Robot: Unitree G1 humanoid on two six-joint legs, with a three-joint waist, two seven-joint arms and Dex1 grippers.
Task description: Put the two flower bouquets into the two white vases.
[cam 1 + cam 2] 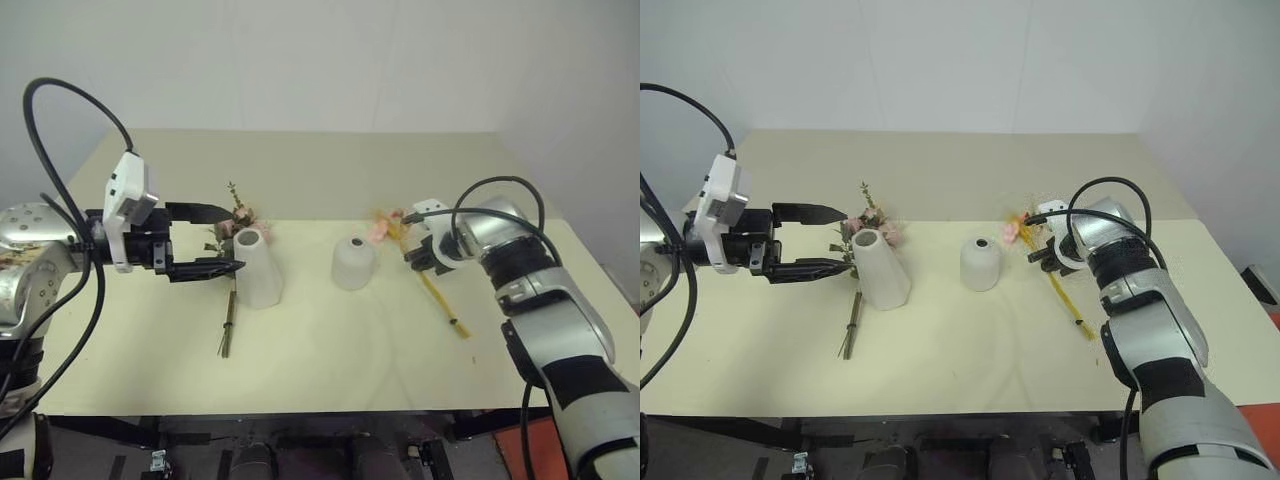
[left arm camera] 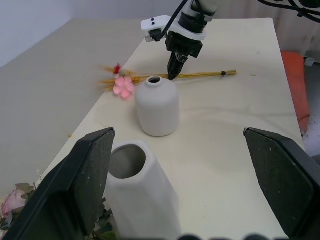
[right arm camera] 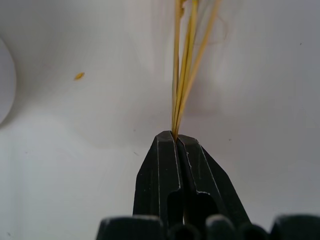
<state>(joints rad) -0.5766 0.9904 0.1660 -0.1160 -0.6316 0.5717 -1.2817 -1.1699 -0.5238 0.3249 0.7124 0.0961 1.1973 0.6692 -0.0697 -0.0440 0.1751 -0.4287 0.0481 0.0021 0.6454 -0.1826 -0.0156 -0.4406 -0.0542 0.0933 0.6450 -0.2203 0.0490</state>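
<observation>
Your robot's arms: silver-grey metal shells w/ black joint sections. Left gripper (image 1: 235,240): two long black fingers, wedge-shaped w/ flat textured pads (image 2: 85,180); behind them a black block, then a white camera housing (image 1: 128,205) on the wrist. Black cables loop up and back from that housing. Right gripper (image 2: 172,76): slim black fingers tapering to a point; just behind, a small white camera box (image 1: 1052,212), black cable arcing over the rounded silver wrist.
</observation>
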